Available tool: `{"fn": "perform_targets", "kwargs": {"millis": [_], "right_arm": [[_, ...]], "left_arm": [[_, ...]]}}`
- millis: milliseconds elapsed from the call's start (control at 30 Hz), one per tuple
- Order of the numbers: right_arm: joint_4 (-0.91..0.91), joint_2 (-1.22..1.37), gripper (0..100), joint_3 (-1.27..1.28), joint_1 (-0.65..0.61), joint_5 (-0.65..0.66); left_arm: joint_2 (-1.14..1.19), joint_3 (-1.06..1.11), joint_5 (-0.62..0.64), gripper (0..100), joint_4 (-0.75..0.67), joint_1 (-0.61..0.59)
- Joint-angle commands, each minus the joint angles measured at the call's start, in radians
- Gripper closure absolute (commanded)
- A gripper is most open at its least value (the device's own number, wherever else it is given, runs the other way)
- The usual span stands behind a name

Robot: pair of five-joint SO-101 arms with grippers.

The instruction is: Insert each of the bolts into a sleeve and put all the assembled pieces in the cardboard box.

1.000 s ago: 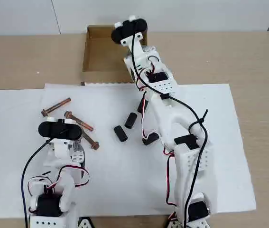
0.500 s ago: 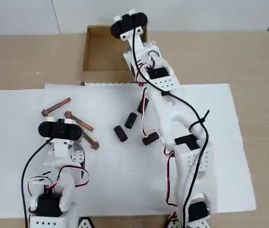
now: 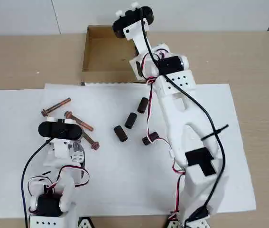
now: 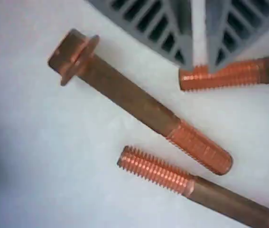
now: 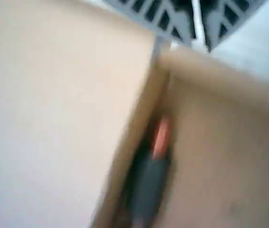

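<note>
Four copper bolts lie on the white paper: one farthest left, one beside it, one near my left arm, one under my left gripper. The left wrist view shows them close up; my left gripper hangs shut, its tip at the threaded end of one. Several black sleeves lie mid-paper. My right arm stretches to the cardboard box. My right gripper hovers shut over the box wall, and a sleeved bolt lies inside against it.
The white paper covers the middle of the wooden table. The box stands just beyond the paper's far edge. The right arm's cables hang over the sleeves' side of the paper.
My right arm swung to the right and its wrist rose at the box's far side, uncovering the sleeves beside it. The left arm and the bolts stayed put.
</note>
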Motion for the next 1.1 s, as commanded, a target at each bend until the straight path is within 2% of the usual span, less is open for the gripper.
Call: {"fn": "perform_targets", "kwargs": {"millis": [0,233,467,600,767,900,1067], "right_arm": [[0.139,-0.119,99.5,-0.052,-0.025,0.005],[0.346,-0.222,99.5,-0.052,-0.054,0.005],[0.567,-0.257,99.5,-0.051,-0.101,0.005],[0.576,-0.26,99.5,-0.048,-0.116,-0.002],[0.582,-0.26,99.5,-0.006,-0.188,-0.1],[0.582,-0.26,99.5,0.103,-0.252,-0.118],[0.564,-0.243,99.1,0.163,-0.26,-0.19]], "left_arm": [[-0.012,-0.004,0.0,99,0.0,-0.008],[-0.012,-0.002,0.002,99,0.0,-0.02],[-0.012,-0.002,0.051,99,0.0,-0.181],[-0.012,-0.002,0.051,99,-0.002,-0.244],[-0.012,-0.001,0.055,99,-0.002,-0.279],[-0.012,-0.001,0.057,99,-0.002,-0.287],[-0.012,-0.001,0.057,99,-0.002,-0.287]]}}
